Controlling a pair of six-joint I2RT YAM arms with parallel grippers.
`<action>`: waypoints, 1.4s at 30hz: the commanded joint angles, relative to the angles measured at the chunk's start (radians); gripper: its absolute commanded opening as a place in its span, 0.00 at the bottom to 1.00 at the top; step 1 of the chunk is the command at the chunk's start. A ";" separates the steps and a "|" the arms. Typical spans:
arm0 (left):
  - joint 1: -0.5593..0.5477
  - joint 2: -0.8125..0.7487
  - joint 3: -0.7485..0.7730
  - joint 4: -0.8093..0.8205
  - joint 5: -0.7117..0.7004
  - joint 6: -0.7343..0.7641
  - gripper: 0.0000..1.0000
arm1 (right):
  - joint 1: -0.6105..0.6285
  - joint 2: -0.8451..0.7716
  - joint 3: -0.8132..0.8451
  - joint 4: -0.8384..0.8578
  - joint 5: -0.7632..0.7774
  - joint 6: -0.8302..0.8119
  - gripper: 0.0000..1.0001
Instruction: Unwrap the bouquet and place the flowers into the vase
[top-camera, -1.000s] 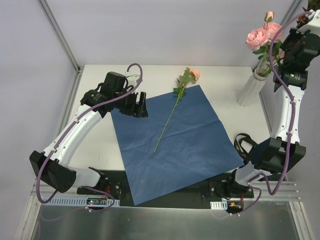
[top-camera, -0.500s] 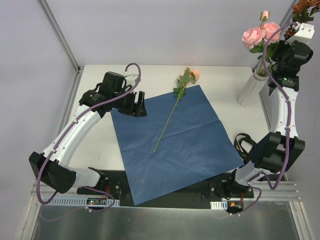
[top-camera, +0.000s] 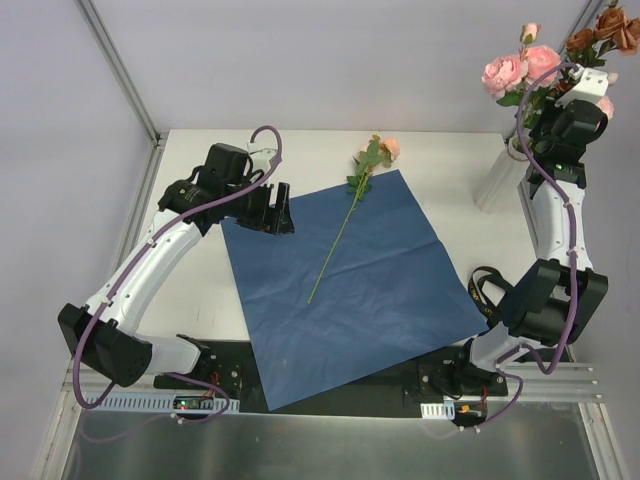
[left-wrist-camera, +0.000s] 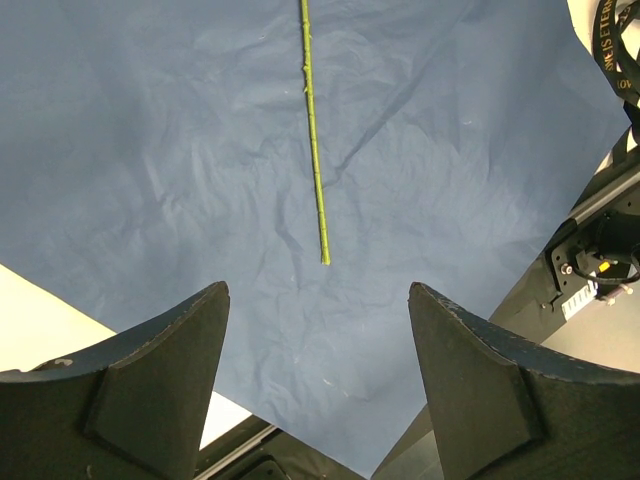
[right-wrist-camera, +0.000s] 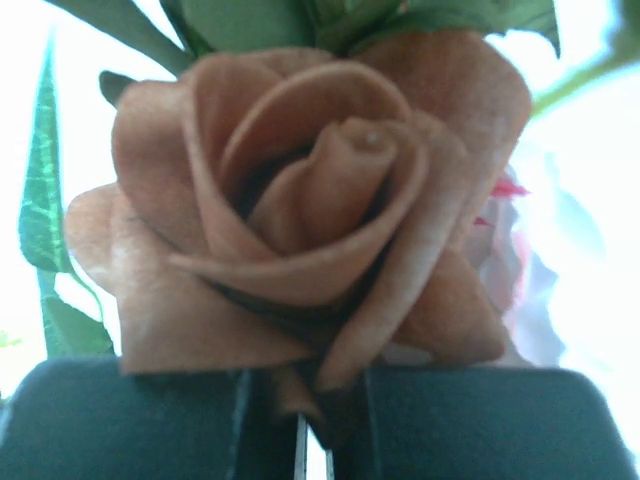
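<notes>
Right tool (right-wrist-camera: 303, 430) pinches shut on a peach rose (right-wrist-camera: 300, 210) high by the far-right vase (top-camera: 497, 180), ready to feed it in; left tool (left-wrist-camera: 318, 295) hangs wide open, empty, near the lone flower (top-camera: 345, 215) on the blue paper (top-camera: 380, 290).

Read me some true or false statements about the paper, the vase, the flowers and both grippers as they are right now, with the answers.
1. The blue paper lies spread open on the table. True.
2. The vase is empty. False: pink roses stand in it.
3. The right gripper is shut on a peach rose. True.
4. The left gripper grips the stem lying on the paper. False: it is open and empty, and the stem lies apart from it.
</notes>
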 joint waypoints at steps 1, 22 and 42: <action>0.012 -0.009 -0.001 0.019 0.040 0.000 0.72 | 0.009 -0.025 -0.014 -0.090 0.001 0.038 0.09; 0.012 -0.055 -0.072 0.042 0.150 0.015 0.73 | 0.023 -0.182 0.095 -0.560 0.185 0.069 0.85; 0.011 0.030 -0.154 0.045 0.203 -0.067 0.69 | 0.231 -0.110 0.338 -1.129 0.300 0.420 0.99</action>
